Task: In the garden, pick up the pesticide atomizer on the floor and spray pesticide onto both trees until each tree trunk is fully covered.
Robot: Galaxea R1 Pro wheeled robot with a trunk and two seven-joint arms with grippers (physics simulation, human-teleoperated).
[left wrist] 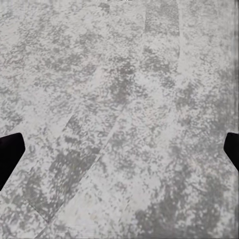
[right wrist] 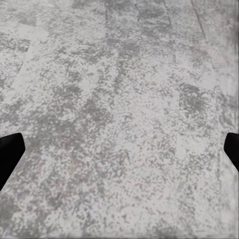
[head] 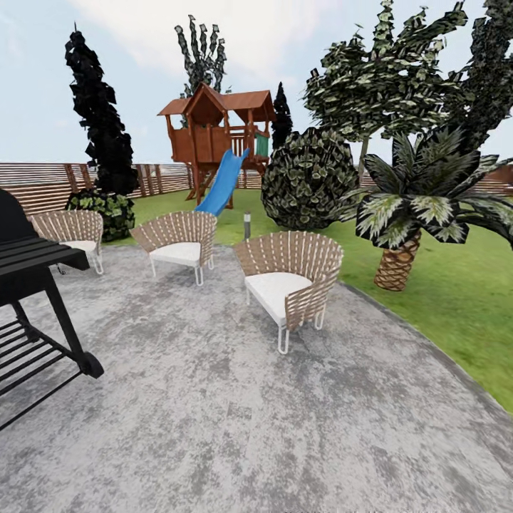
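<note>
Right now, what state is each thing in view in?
Left pincer: open, empty, over grey paving.
Right pincer: open, empty, over grey paving.
Nearest wicker chair: upright, unoccupied.
Middle wicker chair: upright, unoccupied.
Far wicker chair: upright, partly behind the grill.
Black grill: standing, lid shut.

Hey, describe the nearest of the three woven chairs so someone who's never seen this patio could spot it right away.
Start at the grey mottled stone patio that borders the green grass lawn. Three tan woven-slat tub chairs with white cushions stand along its far side; take the right-hand woven chair. It is the one closest to the camera and the lawn edge, turned side-on, with the short palm with a scaly brown trunk to its right.
</note>
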